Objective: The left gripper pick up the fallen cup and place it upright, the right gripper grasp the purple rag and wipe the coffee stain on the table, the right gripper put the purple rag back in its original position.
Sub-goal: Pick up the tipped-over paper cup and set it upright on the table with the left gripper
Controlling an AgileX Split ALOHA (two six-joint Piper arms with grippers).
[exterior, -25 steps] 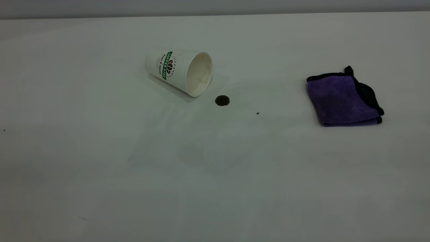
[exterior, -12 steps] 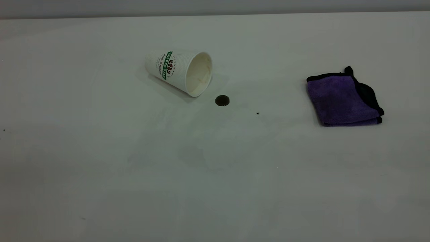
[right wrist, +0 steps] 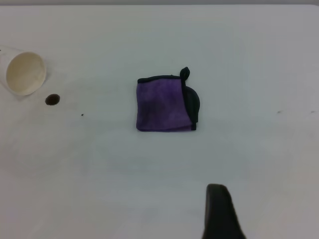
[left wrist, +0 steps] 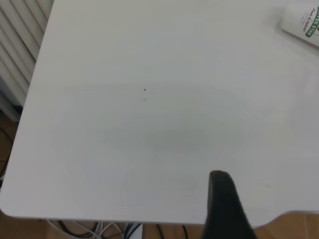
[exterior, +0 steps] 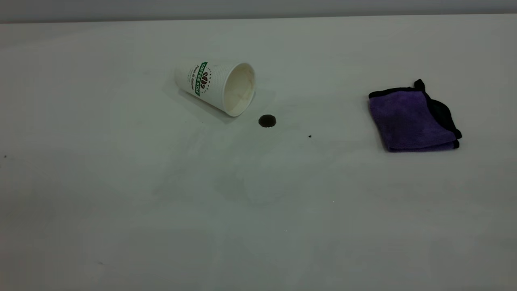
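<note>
Exterior view: neither arm appears.
Cup: on its side on the desk, mouth toward the coffee stain, as if it spilled there.
Rag: folded, well apart, waiting.
Fingers: both arms' state cannot be told.

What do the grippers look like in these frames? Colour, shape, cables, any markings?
Very little shows. The exterior view has neither arm in it. Each wrist view catches only one dark finger at the frame's edge: the left gripper's black finger is matte, tapered and round-tipped; the right gripper's black finger looks the same. No cables, markings, silver block or second finger are visible, so the jaws cannot be judged.
</note>
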